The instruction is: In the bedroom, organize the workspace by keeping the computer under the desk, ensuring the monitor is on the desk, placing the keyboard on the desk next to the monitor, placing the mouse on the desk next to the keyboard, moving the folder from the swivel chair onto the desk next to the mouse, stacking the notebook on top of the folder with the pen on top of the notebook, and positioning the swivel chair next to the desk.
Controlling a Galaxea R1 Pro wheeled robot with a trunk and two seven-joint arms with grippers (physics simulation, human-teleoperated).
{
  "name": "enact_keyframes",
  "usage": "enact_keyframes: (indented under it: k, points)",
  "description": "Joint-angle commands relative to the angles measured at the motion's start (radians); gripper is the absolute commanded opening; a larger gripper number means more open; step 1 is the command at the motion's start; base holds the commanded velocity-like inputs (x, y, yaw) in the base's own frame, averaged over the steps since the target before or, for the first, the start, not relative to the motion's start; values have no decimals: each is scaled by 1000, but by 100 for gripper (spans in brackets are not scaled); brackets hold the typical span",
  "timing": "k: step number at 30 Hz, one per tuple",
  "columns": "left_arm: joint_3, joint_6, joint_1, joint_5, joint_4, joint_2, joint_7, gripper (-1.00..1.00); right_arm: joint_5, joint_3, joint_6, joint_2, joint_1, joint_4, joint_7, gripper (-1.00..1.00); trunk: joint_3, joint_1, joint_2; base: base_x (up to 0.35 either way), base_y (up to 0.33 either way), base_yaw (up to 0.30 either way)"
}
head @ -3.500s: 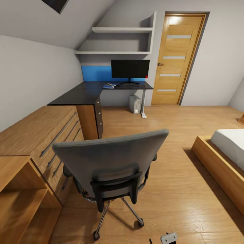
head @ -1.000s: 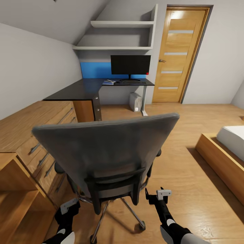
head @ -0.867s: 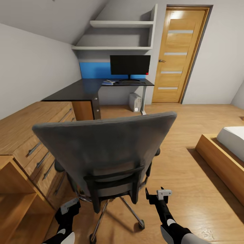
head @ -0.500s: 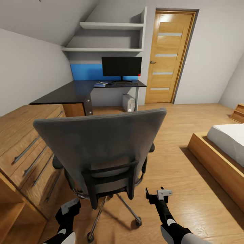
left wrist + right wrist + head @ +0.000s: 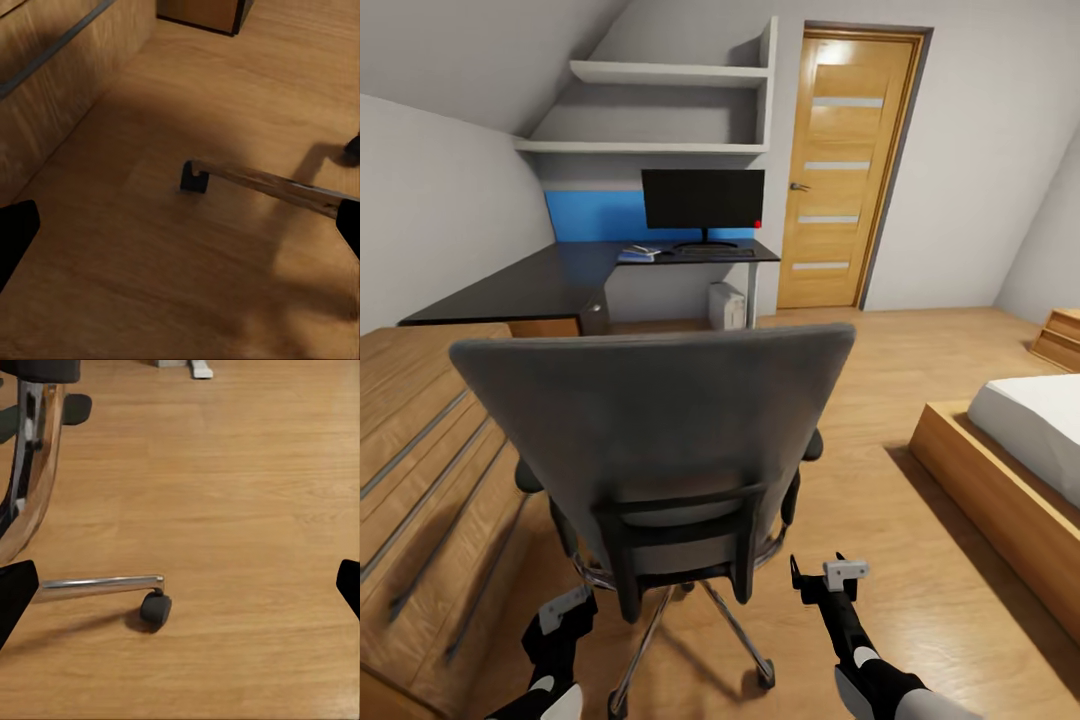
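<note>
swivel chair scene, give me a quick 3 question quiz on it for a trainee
1. True or false: the swivel chair is tucked against the desk.
2. The monitor stands: A) on the floor B) on the desk C) on the bed.
3. What white box sits under the desk?

Key:
1. False; it stands apart, close before the left gripper and right gripper.
2. B
3. The computer.

Grey swivel chair (image 5: pixel 660 450) stands upright on the wood floor, back to us; at twelve o'clock, the black monitor (image 5: pixel 703 199) sits on the glossy black desk (image 5: pixel 530 285).
</note>
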Motion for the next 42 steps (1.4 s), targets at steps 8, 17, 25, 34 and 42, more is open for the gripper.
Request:
enact_keyframes:
  k: [8, 17, 25, 34, 42]
  points:
    - [-23, 2, -2, -14, -2, -1, 5, 100, -5, 8, -2, -1, -1, 1, -7, 100, -1, 0, 0, 322, 0, 0]
    - [-23, 2, -1, -15, -2, -1, 5, 100, -5, 7, -2, -2, -1, 1, -7, 100, -1, 0, 0, 238, 0, 0]
    - [-30, 4, -1, -15, -2, -1, 7, 100, -5, 9, -2, -2, -1, 1, -7, 100, -1, 0, 0, 303, -13, 0]
    - [-30, 4, -1, -16, -2, -1, 5, 100, -5, 9, -2, -2, -1, 2, -7, 100, -1, 0, 0, 25, -62, 0]
    - [-28, -2, -1, -14, -2, -1, 8, 100, -5, 9, -2, -2, -1, 2, -7, 100, -1, 0, 0, -259, -1, 0]
